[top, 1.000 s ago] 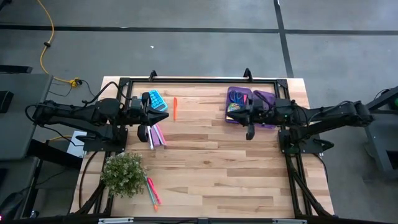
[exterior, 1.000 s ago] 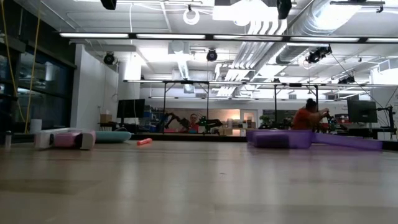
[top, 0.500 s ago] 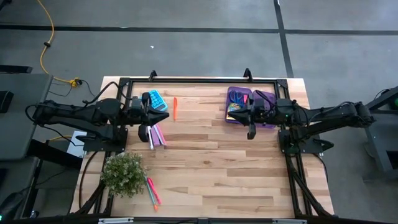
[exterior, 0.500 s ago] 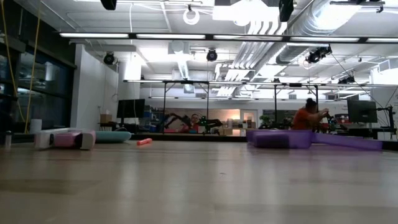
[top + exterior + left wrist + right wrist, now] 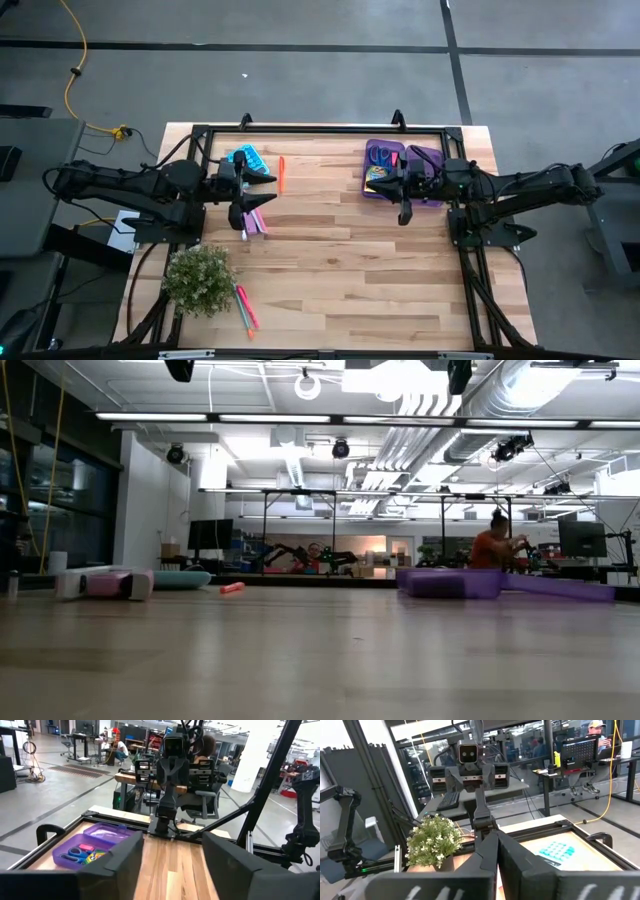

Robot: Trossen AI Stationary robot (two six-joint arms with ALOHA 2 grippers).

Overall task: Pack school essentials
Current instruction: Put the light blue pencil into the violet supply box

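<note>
The purple case (image 5: 385, 170) lies open at the far right with its lid (image 5: 428, 160) beside it. Inside it are blue-handled scissors (image 5: 75, 854), a crayon box (image 5: 93, 856) and a pink eraser (image 5: 87, 846). An orange pen (image 5: 281, 172) and a blue calculator (image 5: 246, 157) lie at the far left. A pink and purple object lies under my left gripper (image 5: 266, 190), which is open and held high above the table. My right gripper (image 5: 393, 185) is shut with nothing in it, up over the case's near side.
A bushy potted plant (image 5: 198, 278) stands near the left front, with pink and green pens (image 5: 245, 306) just right of it. A black frame (image 5: 320, 128) runs along the table's far edge. People sit at desks in the room beyond.
My left gripper has opened, its fingers now standing wide apart, with nothing between them. The things on the table lie as they did.
</note>
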